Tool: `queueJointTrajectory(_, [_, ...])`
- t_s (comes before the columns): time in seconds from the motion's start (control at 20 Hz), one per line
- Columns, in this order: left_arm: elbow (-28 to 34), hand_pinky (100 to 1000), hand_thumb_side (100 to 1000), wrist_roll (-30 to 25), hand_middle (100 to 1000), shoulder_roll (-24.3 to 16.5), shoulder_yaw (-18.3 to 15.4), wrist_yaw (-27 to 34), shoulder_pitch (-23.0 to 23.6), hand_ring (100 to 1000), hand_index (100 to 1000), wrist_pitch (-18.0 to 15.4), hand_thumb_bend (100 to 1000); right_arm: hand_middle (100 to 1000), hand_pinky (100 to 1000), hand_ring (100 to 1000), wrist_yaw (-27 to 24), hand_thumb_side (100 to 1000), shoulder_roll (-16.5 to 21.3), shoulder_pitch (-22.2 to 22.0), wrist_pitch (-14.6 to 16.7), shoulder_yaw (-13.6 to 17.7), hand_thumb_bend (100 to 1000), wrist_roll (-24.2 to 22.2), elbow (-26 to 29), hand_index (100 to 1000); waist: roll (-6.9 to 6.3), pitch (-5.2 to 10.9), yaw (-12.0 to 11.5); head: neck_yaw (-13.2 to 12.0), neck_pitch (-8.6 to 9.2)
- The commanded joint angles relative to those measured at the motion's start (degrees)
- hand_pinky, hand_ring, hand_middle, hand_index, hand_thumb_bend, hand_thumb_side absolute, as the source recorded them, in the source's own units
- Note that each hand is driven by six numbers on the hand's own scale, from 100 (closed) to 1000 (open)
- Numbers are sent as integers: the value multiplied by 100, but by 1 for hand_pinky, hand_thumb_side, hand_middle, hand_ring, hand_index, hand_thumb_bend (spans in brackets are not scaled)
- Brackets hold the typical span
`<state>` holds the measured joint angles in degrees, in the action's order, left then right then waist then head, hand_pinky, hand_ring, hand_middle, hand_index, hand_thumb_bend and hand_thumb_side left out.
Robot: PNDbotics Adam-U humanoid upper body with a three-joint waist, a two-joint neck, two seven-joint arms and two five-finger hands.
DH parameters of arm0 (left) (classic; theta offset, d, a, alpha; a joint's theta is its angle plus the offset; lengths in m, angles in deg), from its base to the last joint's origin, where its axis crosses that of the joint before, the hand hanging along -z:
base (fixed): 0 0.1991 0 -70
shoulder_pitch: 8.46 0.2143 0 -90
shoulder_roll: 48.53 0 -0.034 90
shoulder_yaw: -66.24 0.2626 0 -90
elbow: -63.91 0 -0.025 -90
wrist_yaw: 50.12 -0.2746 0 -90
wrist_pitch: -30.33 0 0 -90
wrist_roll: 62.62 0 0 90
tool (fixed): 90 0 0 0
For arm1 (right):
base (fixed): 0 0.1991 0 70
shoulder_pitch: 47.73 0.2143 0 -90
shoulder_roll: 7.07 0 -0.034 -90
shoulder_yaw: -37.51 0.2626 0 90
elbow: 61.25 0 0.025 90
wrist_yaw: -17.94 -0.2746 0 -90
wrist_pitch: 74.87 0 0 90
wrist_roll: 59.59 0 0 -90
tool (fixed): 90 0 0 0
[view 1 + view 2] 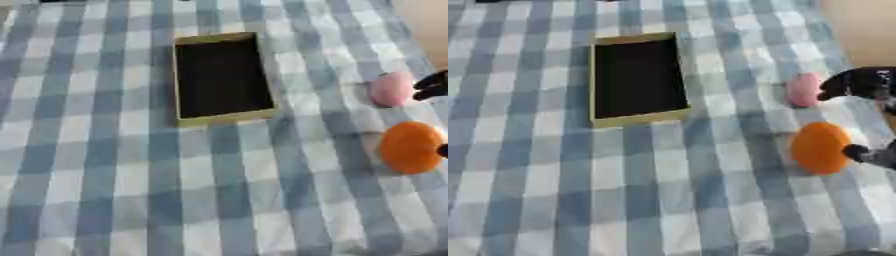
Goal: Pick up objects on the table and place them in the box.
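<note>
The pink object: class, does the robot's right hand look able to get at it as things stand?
Probably yes. The right hand is beside the pink object on its right, fingers pointing at it, with only checked cloth between. The orange object lies nearer, out of that path.

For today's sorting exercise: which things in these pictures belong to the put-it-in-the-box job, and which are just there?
Belongs to the job:
- box, open, dark inside
- pink object
- orange object
- right hand, beside the pink object

Just there:
- blue and white checked tablecloth
</note>
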<state>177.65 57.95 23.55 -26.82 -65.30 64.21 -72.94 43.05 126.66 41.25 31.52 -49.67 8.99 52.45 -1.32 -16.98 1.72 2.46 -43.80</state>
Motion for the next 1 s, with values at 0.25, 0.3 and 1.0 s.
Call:
queueJointTrajectory(0.25, [86, 858, 762, -1, 764, -226, -71, -23, -54, 853, 855, 12, 115, 865, 849, 924, 90, 104, 102, -7, 77, 99, 468, -106, 90, 910, 12, 88, -7, 10, -32])
queueJointTrajectory(0.3, [86, 858, 762, 0, 764, -229, -73, -25, -52, 853, 855, 12, 115, 864, 850, 924, 98, 108, 99, -21, 77, 113, 470, -114, 90, 911, 11, 87, -5, 9, -32])
queueJointTrajectory(1.0, [86, 857, 767, -2, 764, -209, -66, -12, -61, 853, 855, 14, 111, 860, 844, 921, 95, 140, 31, -71, 63, 15, 500, -406, 90, 909, -5, 53, -17, 54, -32])
